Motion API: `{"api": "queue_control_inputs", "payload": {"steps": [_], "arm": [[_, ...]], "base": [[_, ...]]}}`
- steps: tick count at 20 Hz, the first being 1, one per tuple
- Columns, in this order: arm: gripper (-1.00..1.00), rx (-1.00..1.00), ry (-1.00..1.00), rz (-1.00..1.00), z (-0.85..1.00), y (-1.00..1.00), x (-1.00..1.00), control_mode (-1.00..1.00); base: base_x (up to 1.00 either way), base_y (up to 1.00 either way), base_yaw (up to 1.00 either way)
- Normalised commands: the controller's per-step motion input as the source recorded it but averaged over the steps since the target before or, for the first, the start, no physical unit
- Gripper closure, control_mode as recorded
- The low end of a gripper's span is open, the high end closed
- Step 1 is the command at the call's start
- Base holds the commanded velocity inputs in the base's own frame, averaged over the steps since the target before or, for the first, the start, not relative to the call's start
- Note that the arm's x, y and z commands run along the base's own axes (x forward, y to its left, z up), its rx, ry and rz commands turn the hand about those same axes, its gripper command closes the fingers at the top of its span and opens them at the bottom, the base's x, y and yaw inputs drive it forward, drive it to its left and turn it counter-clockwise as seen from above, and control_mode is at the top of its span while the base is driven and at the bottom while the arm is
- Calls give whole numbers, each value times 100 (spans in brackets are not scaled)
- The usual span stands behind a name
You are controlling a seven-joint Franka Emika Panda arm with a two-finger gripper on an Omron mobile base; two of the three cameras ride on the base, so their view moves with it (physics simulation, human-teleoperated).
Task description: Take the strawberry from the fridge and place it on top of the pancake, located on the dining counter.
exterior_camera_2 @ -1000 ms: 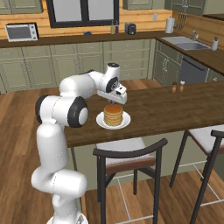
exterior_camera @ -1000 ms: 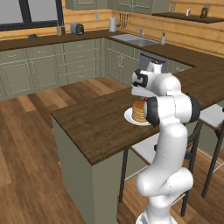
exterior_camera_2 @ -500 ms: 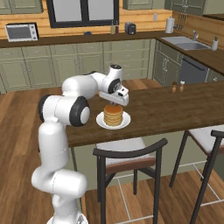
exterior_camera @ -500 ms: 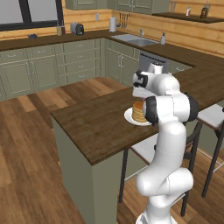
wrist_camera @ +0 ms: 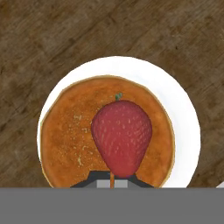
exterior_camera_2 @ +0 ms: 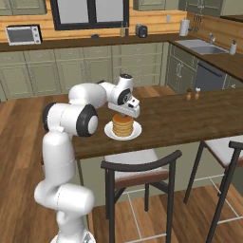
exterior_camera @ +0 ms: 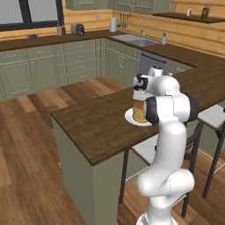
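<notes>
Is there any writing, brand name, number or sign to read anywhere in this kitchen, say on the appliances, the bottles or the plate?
None can be read.
The microwave shows no legible brand or digits; its panel is too small to tell.
The toaster and the shakers show no label.
The white plate, the pancake and the strawberry carry no print.

Plate (exterior_camera_2: 135, 132): on table (exterior_camera_2: 180, 118), near its front edge.
Pancake (exterior_camera_2: 122, 125): stacked mid-plate.
Gripper (exterior_camera_2: 124, 112): directly above pancake.
Strawberry (wrist_camera: 121, 137): in gripper, over pancake's middle.
Shakers (exterior_camera_2: 192, 94): on table, right of plate, close together.
Chair (exterior_camera_2: 139, 176): before table, below plate.
Sink (exterior_camera_2: 203, 46): far back right.
</notes>
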Motion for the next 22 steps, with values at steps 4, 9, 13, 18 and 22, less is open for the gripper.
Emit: {"api": "queue_control_inputs", "payload": {"steps": [4, 9, 13, 18, 22], "arm": [[100, 0, 0, 0, -21, 0, 0, -100], [100, 0, 0, 0, -22, 0, 0, -100], [-100, -1, 0, 0, -13, 3, -6, -100], [-100, 0, 0, 0, 0, 5, -17, -100], [-100, 0, 0, 0, 15, 14, -8, -100]], "base": [[0, 0, 0], [0, 0, 0], [0, 0, 0], [0, 0, 0], [0, 0, 0]]}}
